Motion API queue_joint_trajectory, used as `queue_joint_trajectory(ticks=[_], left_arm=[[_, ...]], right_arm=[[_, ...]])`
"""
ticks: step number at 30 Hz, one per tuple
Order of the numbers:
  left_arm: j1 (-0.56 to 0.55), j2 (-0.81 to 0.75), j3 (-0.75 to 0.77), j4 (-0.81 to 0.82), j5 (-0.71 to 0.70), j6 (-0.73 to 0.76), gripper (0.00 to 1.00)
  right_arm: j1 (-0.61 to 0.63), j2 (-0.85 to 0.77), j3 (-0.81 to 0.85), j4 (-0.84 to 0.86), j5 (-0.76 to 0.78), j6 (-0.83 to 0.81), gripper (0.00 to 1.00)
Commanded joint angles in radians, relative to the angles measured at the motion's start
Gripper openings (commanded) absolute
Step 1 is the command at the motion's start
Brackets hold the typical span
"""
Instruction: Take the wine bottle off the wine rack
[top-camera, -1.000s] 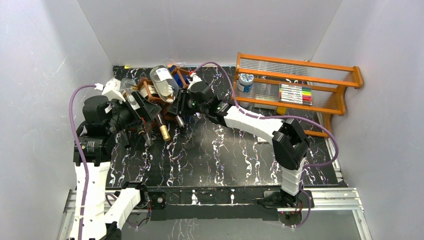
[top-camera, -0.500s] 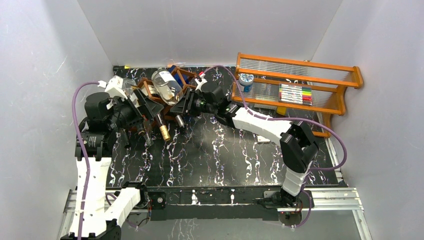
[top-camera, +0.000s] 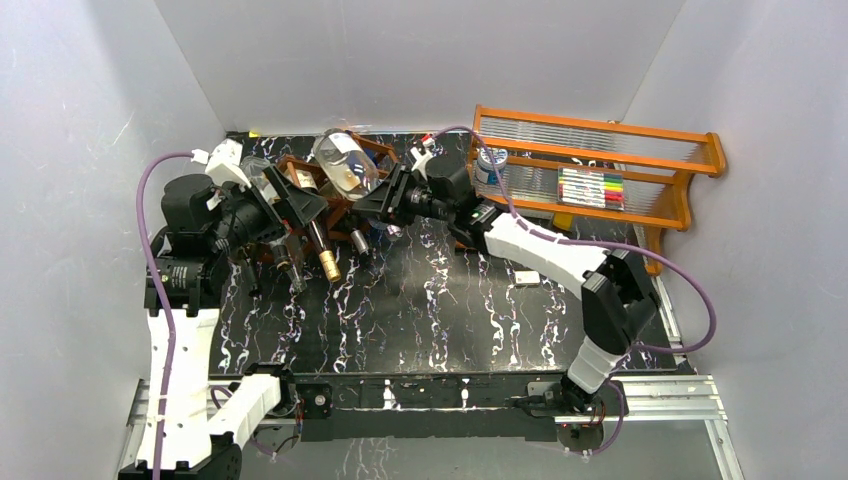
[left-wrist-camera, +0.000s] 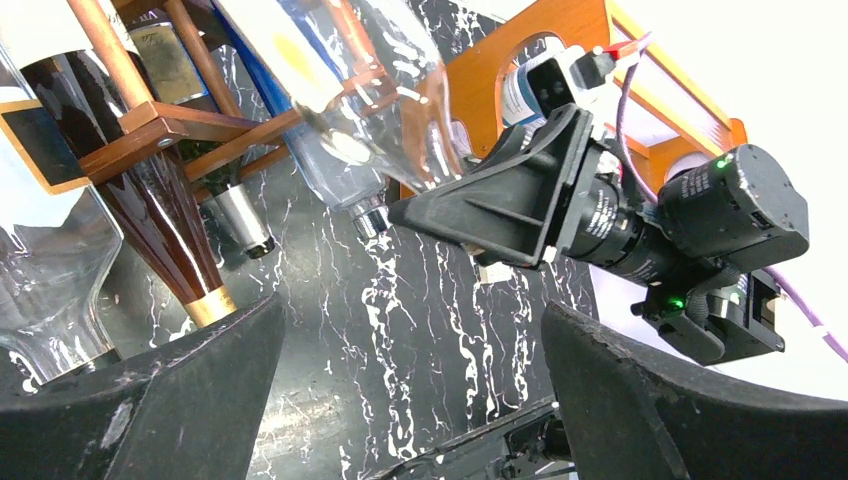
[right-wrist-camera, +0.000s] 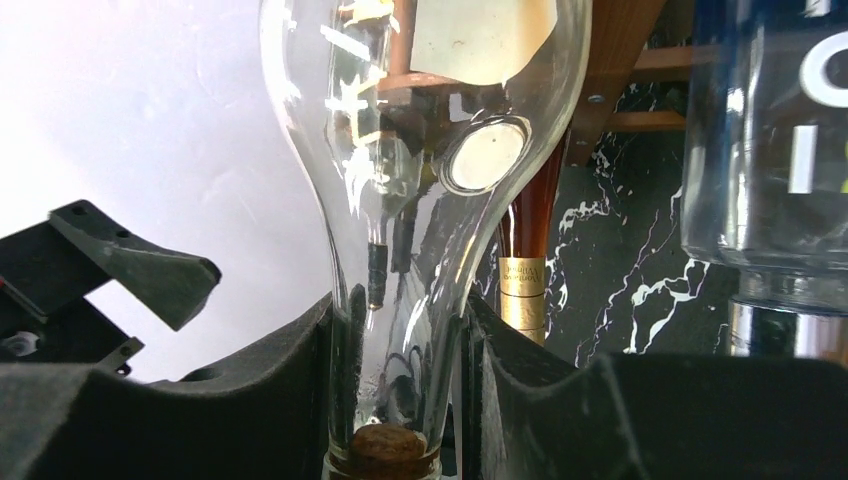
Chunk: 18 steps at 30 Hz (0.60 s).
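The wine bottle (top-camera: 345, 165) is clear glass with a pale label and a cork in its neck. Its neck sits between the pads of my right gripper (top-camera: 388, 203), which is shut on it. In the right wrist view the wine bottle (right-wrist-camera: 420, 150) rises from the right gripper (right-wrist-camera: 400, 370). The bottle's body lies tilted over the right end of the wine rack (top-camera: 300, 195), a dark reddish-brown lattice. My left gripper (top-camera: 290, 205) stands open at the rack's front with nothing in it. In the left wrist view the left gripper (left-wrist-camera: 410, 390) faces the wine bottle (left-wrist-camera: 370, 110) and the wine rack (left-wrist-camera: 170, 120).
Other bottles lie in the rack, among them a dark one with a gold neck band (top-camera: 325, 258). An orange shelf unit (top-camera: 690, 165) at the back right holds coloured markers (top-camera: 590, 187) and a can (top-camera: 490, 163). A small white piece (top-camera: 525, 278) lies on the black marbled table.
My right gripper has moved right and back with the clear bottle, drawing it rightwards along the rack. The left arm has shifted slightly and stays open.
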Motion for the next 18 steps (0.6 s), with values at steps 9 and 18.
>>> queue_joint_trajectory(ticks=[9, 18], left_arm=[[0.001, 0.052, 0.065, 0.052, 0.081, -0.008, 0.98], [-0.078, 0.141, 0.093, 0.133, 0.109, 0.004, 0.98]], right_arm=[[-0.107, -0.249, -0.036, 0.35, -0.066, 0.028, 0.0], [-0.205, -0.477, -0.13, 0.095, -0.167, -0.021, 0.0]])
